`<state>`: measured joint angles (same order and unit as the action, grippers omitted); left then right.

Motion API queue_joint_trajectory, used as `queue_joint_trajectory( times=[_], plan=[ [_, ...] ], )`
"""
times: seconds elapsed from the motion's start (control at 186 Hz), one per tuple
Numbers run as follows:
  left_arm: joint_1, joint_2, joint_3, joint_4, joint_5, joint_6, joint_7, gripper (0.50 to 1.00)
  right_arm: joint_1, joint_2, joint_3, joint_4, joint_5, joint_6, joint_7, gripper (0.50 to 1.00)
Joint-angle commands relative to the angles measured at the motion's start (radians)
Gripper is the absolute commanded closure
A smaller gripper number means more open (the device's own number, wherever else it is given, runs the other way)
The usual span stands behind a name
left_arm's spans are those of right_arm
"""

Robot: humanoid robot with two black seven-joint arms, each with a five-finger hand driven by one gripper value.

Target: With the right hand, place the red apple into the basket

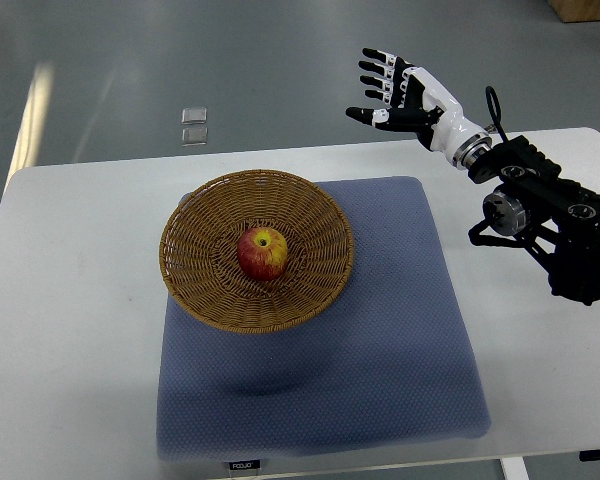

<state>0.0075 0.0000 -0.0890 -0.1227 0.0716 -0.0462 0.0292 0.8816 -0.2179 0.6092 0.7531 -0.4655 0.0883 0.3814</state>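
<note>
A red apple (263, 253) with a yellow patch at its stem lies in the middle of a round wicker basket (202, 215). The basket stands on a blue mat (400, 330). My right hand (385, 88) is raised beyond the table's far edge, well to the upper right of the basket. Its fingers are spread and hold nothing. Its black arm comes in from the right edge. No left arm shows.
The mat lies on a white table (70, 330) with rounded corners. Grey floor lies past the far edge, with a small clear object (193, 125) on it. A wooden box corner (586, 8) shows at the top right.
</note>
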Motion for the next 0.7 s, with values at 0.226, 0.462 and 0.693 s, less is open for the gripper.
queue_joint_trajectory(
  times=[0.226,0.462,0.693],
  plan=[
    [0.000,0.000,0.000,0.000,0.000,0.000,0.000,0.500,-0.059,0.084,0.107,-0.026,0.197,0.005,-0.015,0.585],
    [0.000,0.000,0.000,0.000,0.000,0.000,0.000,0.500,-0.079,0.120,0.187,-0.032,0.297,0.068,-0.059,0.583],
    [0.000,0.000,0.000,0.000,-0.001,0.000,0.000,0.500,-0.095,0.130,0.256,-0.109,0.298,0.238,-0.047,0.579]
  ],
)
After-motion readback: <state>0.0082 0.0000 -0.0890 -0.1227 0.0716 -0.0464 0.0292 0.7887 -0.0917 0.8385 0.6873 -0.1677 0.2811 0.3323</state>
